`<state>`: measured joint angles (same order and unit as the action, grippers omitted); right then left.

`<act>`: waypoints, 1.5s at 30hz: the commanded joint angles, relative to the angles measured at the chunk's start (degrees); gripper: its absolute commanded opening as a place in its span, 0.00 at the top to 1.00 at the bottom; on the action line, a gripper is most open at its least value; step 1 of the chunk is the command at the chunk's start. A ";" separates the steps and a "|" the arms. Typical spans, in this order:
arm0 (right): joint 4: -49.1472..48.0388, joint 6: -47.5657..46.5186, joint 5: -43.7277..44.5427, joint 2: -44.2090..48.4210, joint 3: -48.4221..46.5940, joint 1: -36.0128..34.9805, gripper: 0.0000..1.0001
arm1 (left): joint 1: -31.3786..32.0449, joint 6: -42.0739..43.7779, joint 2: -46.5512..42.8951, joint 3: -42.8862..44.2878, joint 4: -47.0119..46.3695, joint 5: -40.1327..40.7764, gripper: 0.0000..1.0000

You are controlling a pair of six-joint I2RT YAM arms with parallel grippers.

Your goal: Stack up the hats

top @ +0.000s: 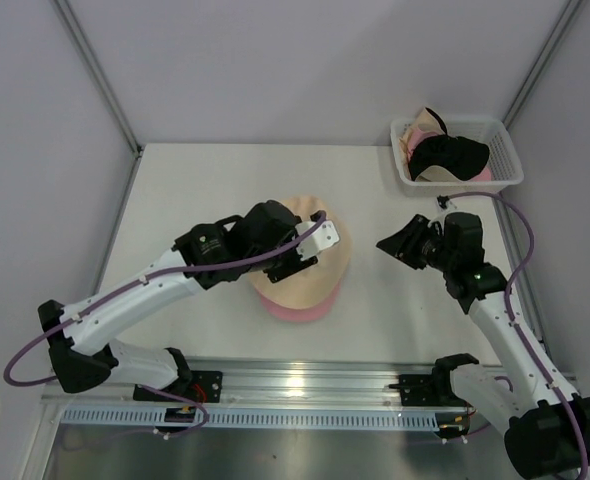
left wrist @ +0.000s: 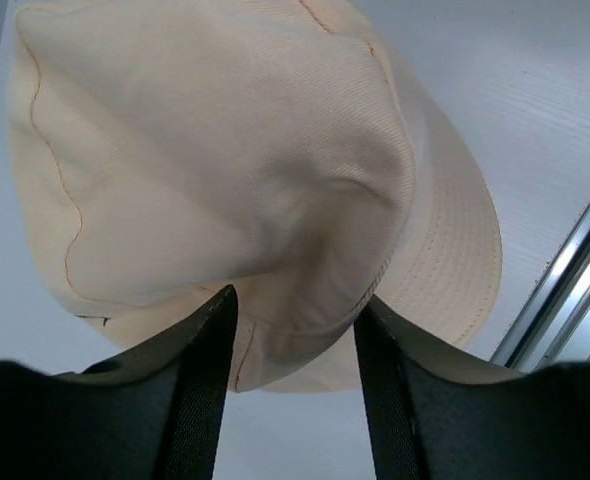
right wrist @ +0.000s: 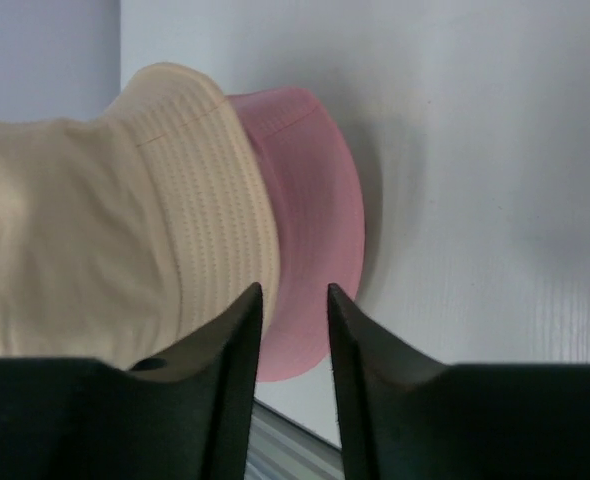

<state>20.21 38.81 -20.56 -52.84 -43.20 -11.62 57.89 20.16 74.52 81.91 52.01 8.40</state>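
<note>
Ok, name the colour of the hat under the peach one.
Pink fabric hat, clearest in right wrist view.

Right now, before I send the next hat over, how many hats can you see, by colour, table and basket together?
Pale peach hat: 1, on the table, lying on the pink one
Pink hat: 1, underneath it, and likely at least 1 more in the white basket
Black hat: 1, in the white basket
Pale fabric under the black one: at least 1, number hidden
Total: 3 clear, likely at least 5
</note>
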 commanded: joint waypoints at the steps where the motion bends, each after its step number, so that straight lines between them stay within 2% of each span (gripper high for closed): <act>1: -9.64 4.68 -4.04 0.28 1.00 0.01 0.61 | 0.73 -5.56 -2.44 2.12 -0.76 0.82 0.46; 4: -17.82 7.76 -7.91 -0.07 2.24 0.19 0.47 | 0.65 -10.03 -8.57 -1.29 -6.12 6.52 0.28; 5: -19.23 8.04 -8.96 -0.42 2.33 0.10 0.42 | 0.65 -11.62 -10.43 -2.10 -7.70 8.71 0.03; 6: -21.94 7.95 -9.41 -1.21 2.42 -0.33 0.38 | 0.56 -13.20 -12.36 -3.32 -9.71 11.95 0.01; 7: -22.49 7.95 -9.59 -1.74 2.42 -0.68 0.29 | -0.14 -16.09 -16.38 -4.20 -10.34 13.29 0.01; 9: -25.63 7.86 -10.03 -2.62 3.29 -1.56 0.26 | -1.80 -20.06 -20.80 -5.26 -11.49 15.32 0.00; 10: -27.31 8.38 -10.03 -3.58 4.08 -1.83 0.25 | -5.03 -25.56 -23.08 -5.62 -12.27 14.80 0.01; 12: -33.52 10.49 -10.12 -4.72 7.07 -2.27 0.25 | -9.52 -31.03 -29.94 -7.90 -13.24 12.96 0.01; 13: -34.78 11.02 -8.64 -5.95 7.86 -3.05 0.27 | -14.86 -36.46 -31.96 -8.78 -13.86 10.43 0.01; 14: -35.32 11.11 -7.41 -6.66 8.30 -3.67 0.29 | -17.26 -39.82 -34.77 -11.31 -13.60 9.80 0.01; 15: -35.32 10.33 -6.17 -7.36 8.57 -4.29 0.29 | -21.81 -43.33 -35.40 -12.03 -12.56 9.70 0.01; 16: -35.67 9.98 -5.21 -8.06 8.66 -5.25 0.29 | -24.11 -50.59 -35.58 -13.34 -11.15 9.61 0.01; 17: -36.28 9.71 -4.24 -9.55 8.83 -5.52 0.28 | -26.23 -54.14 -35.50 -14.14 -8.36 8.22 0.00; 19: -39.62 10.58 -4.23 -11.05 9.89 -5.61 0.24 | -32.82 -61.45 -35.67 -19.74 -8.50 3.49 0.00; 20: -40.94 11.20 -4.32 -12.54 10.15 -5.52 0.23 | -34.67 -63.65 -36.11 -21.42 -11.81 -2.46 0.00; 21: -43.82 12.51 -4.58 -13.33 10.76 -5.35 0.23 | -37.82 -67.93 -37.51 -27.88 -14.02 -5.13 0.01; 23: -47.86 14.36 -5.02 -15.35 11.21 -5.17 0.23 | -40.47 -71.74 -39.36 -32.05 -18.32 -9.61 0.03; 24: -49.55 16.19 -5.19 -15.80 11.56 -5.17 0.23 | -42.49 -75.76 -40.93 -37.21 -22.09 -13.29 0.03; 30: -53.43 18.41 -5.37 -18.78 11.47 -6.66 0.25 | -43.91 -86.59 -43.58 -47.36 -33.44 -19.56 0.06; 36: -51.41 19.11 -4.93 -20.20 11.82 -7.63 0.30 | -45.75 -90.11 -43.14 -53.07 -40.65 -21.67 0.08; 41: -52.73 20.25 -5.02 -19.94 13.05 -7.89 0.35 | -46.90 -94.07 -42.62 -60.10 -51.47 -25.45 0.17; 44: -52.64 20.17 -4.76 -19.58 13.14 -8.25 0.41 | -46.90 -93.73 -41.66 -60.38 -55.08 -26.77 0.25; 45: -52.55 19.91 -4.67 -19.50 13.23 -8.42 0.46 | -46.90 -93.55 -41.48 -59.85 -55.00 -26.86 0.26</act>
<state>-29.12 58.74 -26.20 -72.86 -30.22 -19.38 11.68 -71.61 32.82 21.30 5.65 -15.49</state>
